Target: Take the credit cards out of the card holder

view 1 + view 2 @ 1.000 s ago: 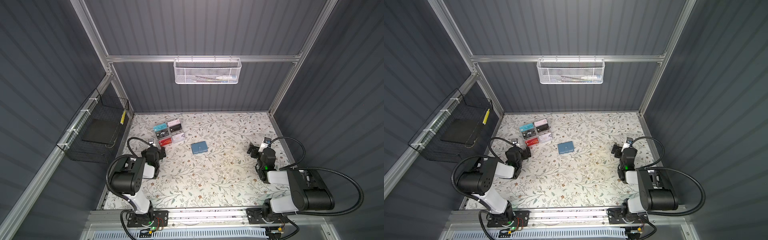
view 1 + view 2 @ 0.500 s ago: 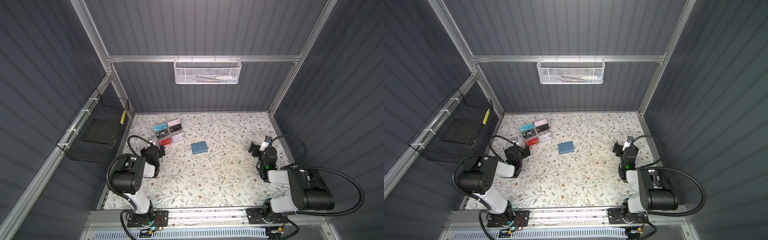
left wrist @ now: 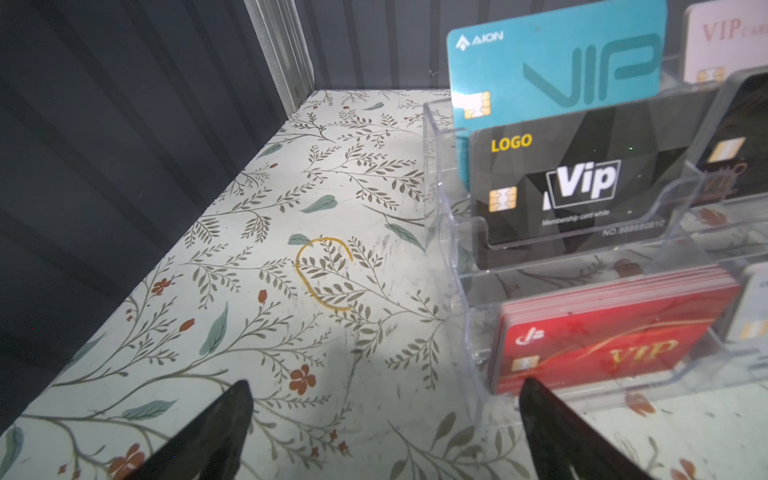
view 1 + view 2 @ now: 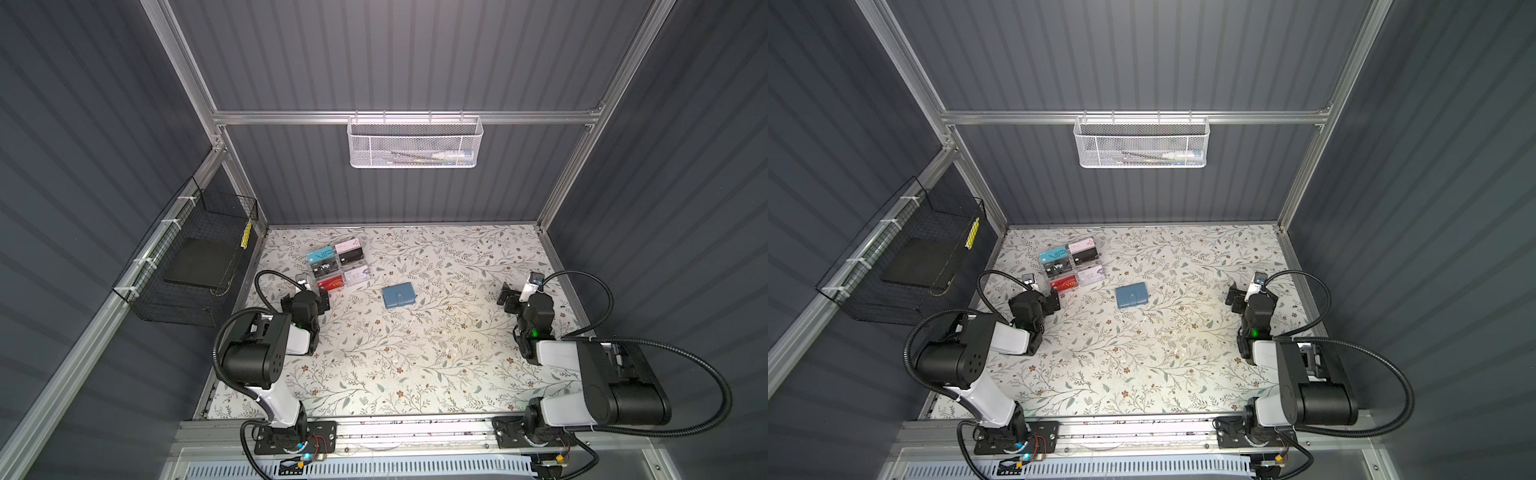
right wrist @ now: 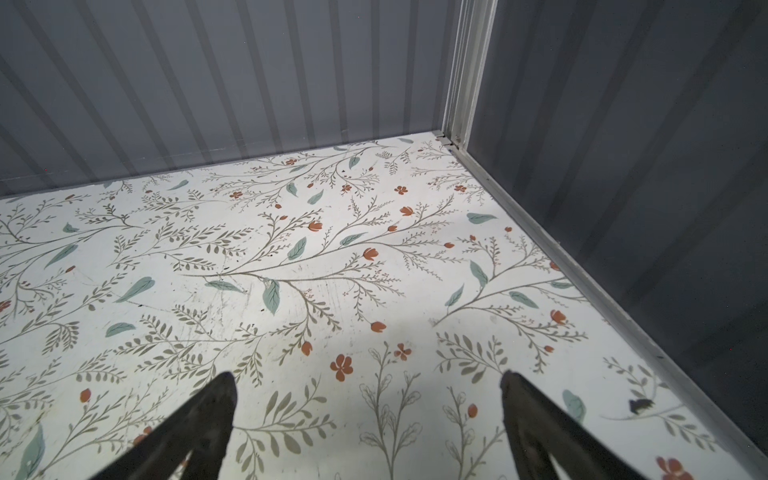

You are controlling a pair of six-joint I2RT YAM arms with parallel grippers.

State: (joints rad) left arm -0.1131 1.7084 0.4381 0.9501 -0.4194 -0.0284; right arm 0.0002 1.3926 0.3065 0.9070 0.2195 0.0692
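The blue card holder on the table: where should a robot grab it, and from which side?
Probably from straight above, pinching the card holder across its two long edges. It lies flat and closed on the table, so only its edges offer purchase, and that is its narrower span.

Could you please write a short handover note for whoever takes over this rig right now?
Left gripper: open, empty, low over the table, beside the clear card rack.
Right gripper: open, empty, over bare table on the right side.
Card holder: closed, lying flat mid-table between the arms, touched by neither.
Credit cards: several visible in the rack; any in the holder are out of sight.
Done: nothing yet.
Left: open the holder and pull the cards out. The rack's cards are not part of the job.
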